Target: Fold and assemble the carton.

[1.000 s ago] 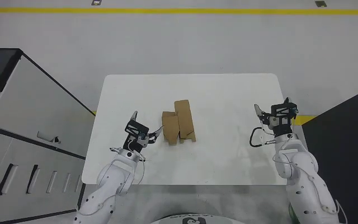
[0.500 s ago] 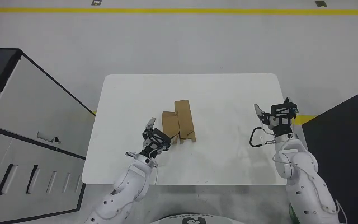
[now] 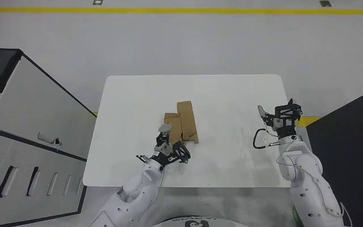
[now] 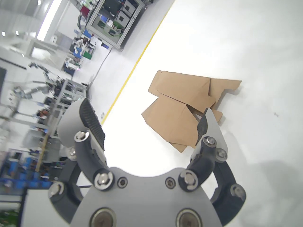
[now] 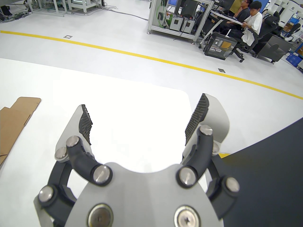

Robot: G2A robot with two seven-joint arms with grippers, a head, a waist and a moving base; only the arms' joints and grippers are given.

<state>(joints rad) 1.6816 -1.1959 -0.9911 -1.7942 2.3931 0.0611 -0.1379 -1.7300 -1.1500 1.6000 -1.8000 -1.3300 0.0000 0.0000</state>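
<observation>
A flattened brown cardboard carton (image 3: pixel 182 122) lies at the middle of the white table (image 3: pixel 238 96), its flaps partly overlapping. My left gripper (image 3: pixel 173 145) sits just at the carton's near edge, open, with nothing between its fingers. In the left wrist view the carton (image 4: pixel 182 100) lies flat just beyond the open left gripper (image 4: pixel 146 109). My right gripper (image 3: pixel 278 109) hovers near the table's right edge, open and empty, well apart from the carton. The right wrist view shows the right gripper (image 5: pixel 143 103) over bare table, with the carton (image 5: pixel 14 116) off to one side.
A grey cabinet (image 3: pixel 34 113) stands by the table's left side and a dark panel (image 3: pixel 340 142) by its right side. Bare table surface lies between the carton and the right gripper, and behind the carton.
My left gripper has swung from the left of the carton rightward to its near edge, still open. The right arm and the carton have not moved.
</observation>
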